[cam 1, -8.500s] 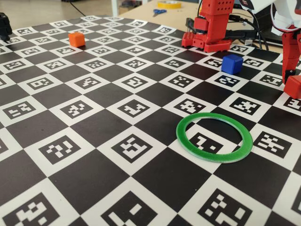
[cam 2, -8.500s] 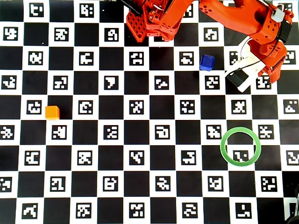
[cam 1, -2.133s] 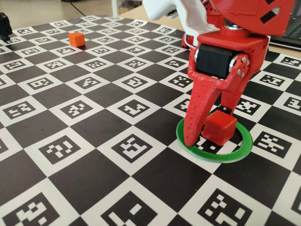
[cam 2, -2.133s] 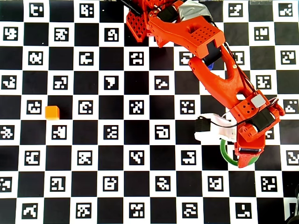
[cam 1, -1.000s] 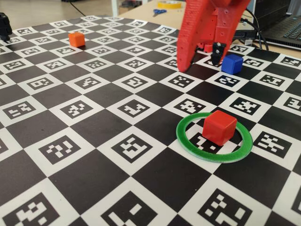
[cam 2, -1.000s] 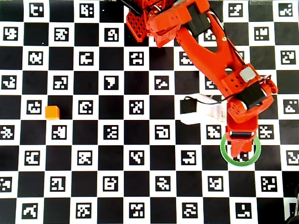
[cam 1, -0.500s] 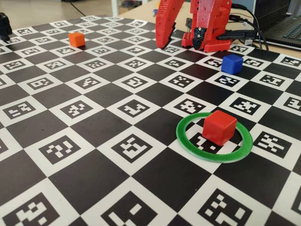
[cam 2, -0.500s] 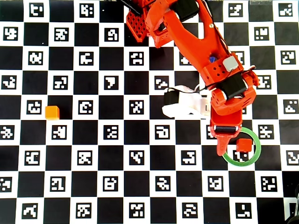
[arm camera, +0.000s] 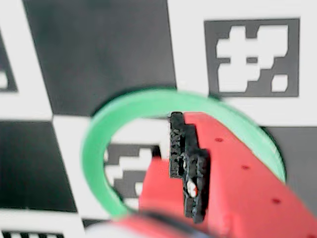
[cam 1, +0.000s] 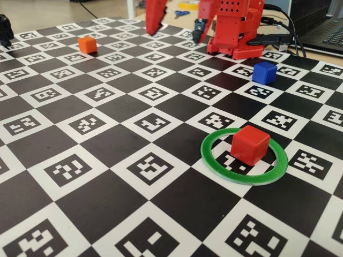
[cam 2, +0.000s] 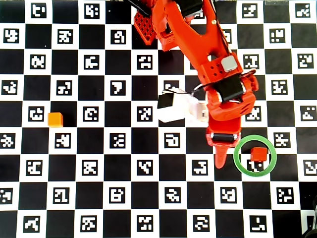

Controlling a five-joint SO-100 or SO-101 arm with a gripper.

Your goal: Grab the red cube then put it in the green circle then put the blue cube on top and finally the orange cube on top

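Observation:
The red cube (cam 1: 250, 144) (cam 2: 257, 153) rests flat inside the green circle (cam 1: 212, 156) (cam 2: 236, 161), toward its right side in the overhead view. My gripper (cam 1: 174, 32) (cam 2: 220, 161) hangs open and empty above the board, just left of the ring in the overhead view and clear of the cube. The wrist view looks down on the green circle (arm camera: 94, 148) past one red finger (arm camera: 237, 173); a red patch inside the ring looks like the cube. The blue cube (cam 1: 264, 72) sits near the arm's base, hidden under the arm from overhead. The orange cube (cam 1: 87, 44) (cam 2: 55, 119) lies far left.
A black-and-white marker checkerboard (cam 1: 107, 144) covers the table. The arm's red base (cam 1: 236, 40) stands at the back edge. Cables and a laptop (cam 1: 321, 32) lie behind the board at the back right, and scissors and a tape roll sit beyond them.
The open gripper has risen and swung away from the ring, to the left in both the fixed and overhead views. The red cube stays in the green circle; the other cubes have not moved.

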